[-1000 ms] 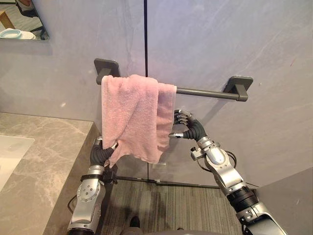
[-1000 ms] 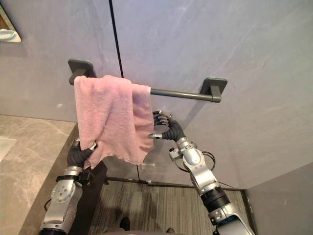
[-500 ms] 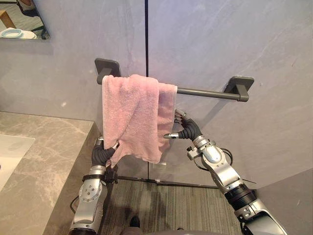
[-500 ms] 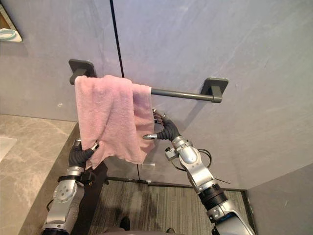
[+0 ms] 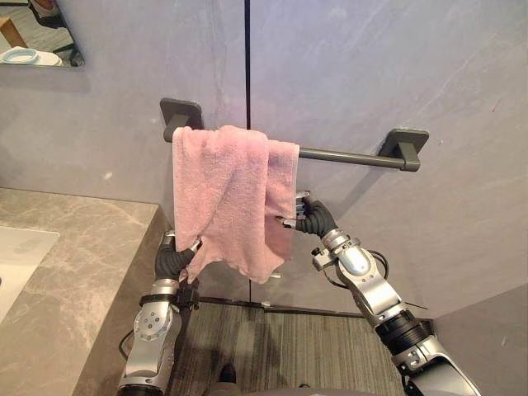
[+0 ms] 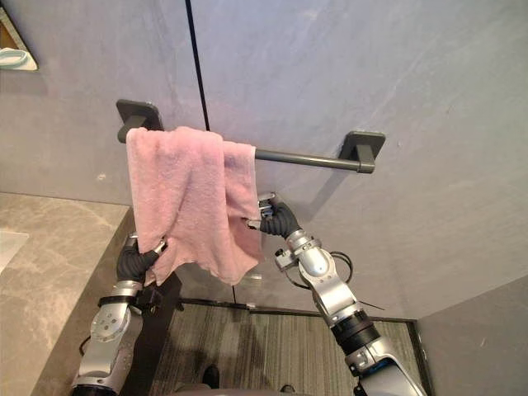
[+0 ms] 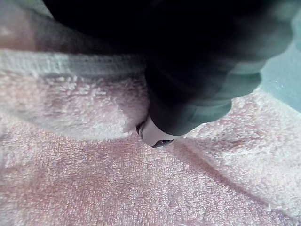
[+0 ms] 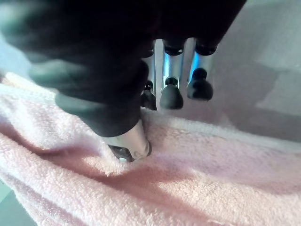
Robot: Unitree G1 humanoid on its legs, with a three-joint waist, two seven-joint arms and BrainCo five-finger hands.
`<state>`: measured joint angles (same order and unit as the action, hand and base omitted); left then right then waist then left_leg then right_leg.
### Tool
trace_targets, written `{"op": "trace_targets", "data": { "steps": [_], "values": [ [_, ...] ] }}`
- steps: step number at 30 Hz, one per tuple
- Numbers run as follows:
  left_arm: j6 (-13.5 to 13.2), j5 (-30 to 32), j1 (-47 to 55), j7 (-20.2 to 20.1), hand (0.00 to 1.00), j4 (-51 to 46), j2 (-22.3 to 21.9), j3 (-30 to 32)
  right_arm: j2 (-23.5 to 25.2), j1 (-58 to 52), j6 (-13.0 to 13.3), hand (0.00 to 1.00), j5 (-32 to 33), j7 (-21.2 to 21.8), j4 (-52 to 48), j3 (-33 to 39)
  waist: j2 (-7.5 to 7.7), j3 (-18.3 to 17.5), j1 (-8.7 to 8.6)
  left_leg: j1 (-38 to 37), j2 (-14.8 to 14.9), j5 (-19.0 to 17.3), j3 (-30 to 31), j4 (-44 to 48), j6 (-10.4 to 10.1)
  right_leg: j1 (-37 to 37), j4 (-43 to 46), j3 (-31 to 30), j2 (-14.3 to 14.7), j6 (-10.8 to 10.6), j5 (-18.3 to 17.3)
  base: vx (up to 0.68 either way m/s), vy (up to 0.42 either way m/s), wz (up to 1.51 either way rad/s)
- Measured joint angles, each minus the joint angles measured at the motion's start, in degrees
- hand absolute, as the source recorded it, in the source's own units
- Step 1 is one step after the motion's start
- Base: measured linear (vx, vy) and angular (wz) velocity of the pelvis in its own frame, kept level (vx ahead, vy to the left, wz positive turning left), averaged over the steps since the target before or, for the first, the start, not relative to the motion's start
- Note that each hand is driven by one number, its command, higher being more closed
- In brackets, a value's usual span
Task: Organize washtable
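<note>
A pink towel (image 5: pixel 223 194) hangs bunched over the left end of a dark wall-mounted towel bar (image 5: pixel 346 154). My left hand (image 5: pixel 172 260) is below the towel, shut on its lower left corner. Pink terry cloth (image 7: pixel 117 188) lies against the thumb in the left wrist view. My right hand (image 5: pixel 312 219) is at the towel's right edge, fingers curled, pinching the hem (image 8: pixel 197 141) between thumb and fingers in the right wrist view.
A grey marble washtable counter (image 5: pixel 74 272) with a white sink (image 5: pixel 16 256) stands at the left. A mirror corner (image 5: pixel 37 37) is at the upper left. Grey wall panels sit behind the bar, striped floor (image 5: pixel 280 346) below.
My right hand has moved left to the towel's right edge and closed its fingers on the hem. The left hand keeps its hold on the lower corner.
</note>
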<state>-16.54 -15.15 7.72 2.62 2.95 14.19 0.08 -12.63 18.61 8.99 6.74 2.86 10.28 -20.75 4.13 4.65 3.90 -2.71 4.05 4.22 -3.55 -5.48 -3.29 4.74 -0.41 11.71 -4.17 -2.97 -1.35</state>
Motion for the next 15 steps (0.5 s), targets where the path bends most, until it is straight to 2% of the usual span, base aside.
{"op": "trace_targets", "data": {
  "steps": [15],
  "values": [
    [0.0, 0.0, 0.0, 0.0, 1.0, 0.0, -0.6, 0.0, 0.0, -0.1, -0.5, 1.0, 0.1, 0.0, 0.0, 0.6, -0.05, 0.0, -0.04, 0.0, 0.0, 0.0, 0.1, 0.0, 0.0, 0.0, 0.0, 0.1, 0.0, 0.0, 0.0, 0.0, 0.0, 0.0]
  ]
}}
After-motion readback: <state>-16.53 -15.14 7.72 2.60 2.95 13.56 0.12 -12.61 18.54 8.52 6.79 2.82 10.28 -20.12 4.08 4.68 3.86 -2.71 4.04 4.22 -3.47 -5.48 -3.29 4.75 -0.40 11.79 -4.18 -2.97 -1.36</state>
